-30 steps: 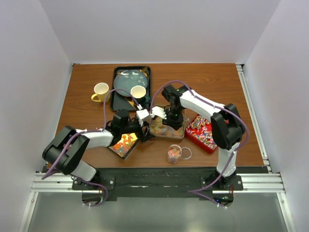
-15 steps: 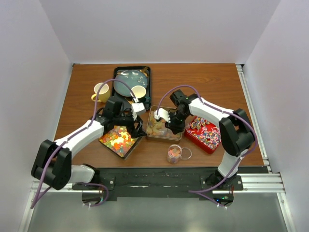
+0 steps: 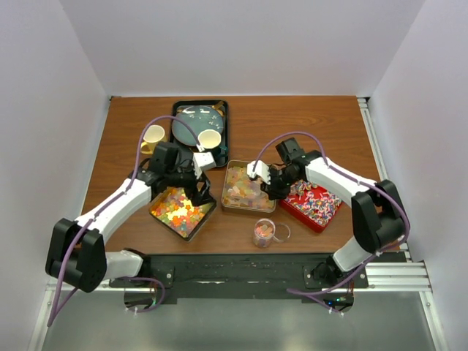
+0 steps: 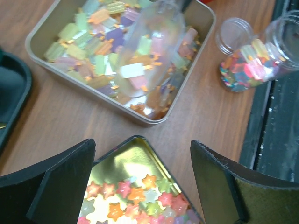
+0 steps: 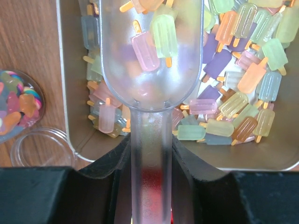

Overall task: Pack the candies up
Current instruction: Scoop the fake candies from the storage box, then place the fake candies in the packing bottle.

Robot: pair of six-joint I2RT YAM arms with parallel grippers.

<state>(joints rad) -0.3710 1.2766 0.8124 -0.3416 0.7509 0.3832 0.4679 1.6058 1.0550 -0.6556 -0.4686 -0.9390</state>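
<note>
The candies lie in three tins. Bright star-shaped candies (image 4: 135, 196) fill the left tin (image 3: 162, 216). Pastel popsicle-shaped candies (image 5: 243, 93) fill the middle tin (image 3: 232, 206). Swirled lollipop-shaped candies (image 3: 313, 199) fill the red tin at the right. My left gripper (image 3: 199, 191) is open and empty just above the star tin's (image 4: 154, 156) corner, and it shows in the left wrist view (image 4: 142, 186). My right gripper (image 5: 150, 172) is shut on the handle of a clear scoop (image 5: 152, 51). The scoop holds a few popsicle candies over the middle tin (image 5: 65, 93).
A small clear jar (image 3: 263, 232) partly filled with mixed candies stands near the front edge, its lid (image 3: 281, 232) beside it. A black tray (image 3: 178, 150) with a blue plate (image 3: 196, 121) and a cup (image 3: 210, 139) stands at the back. A yellow mug (image 3: 153, 136) is left of it.
My left gripper has risen and drawn back a little leftward above the star tin's corner. My right arm has swung right, keeping the scoop over the middle tin.
</note>
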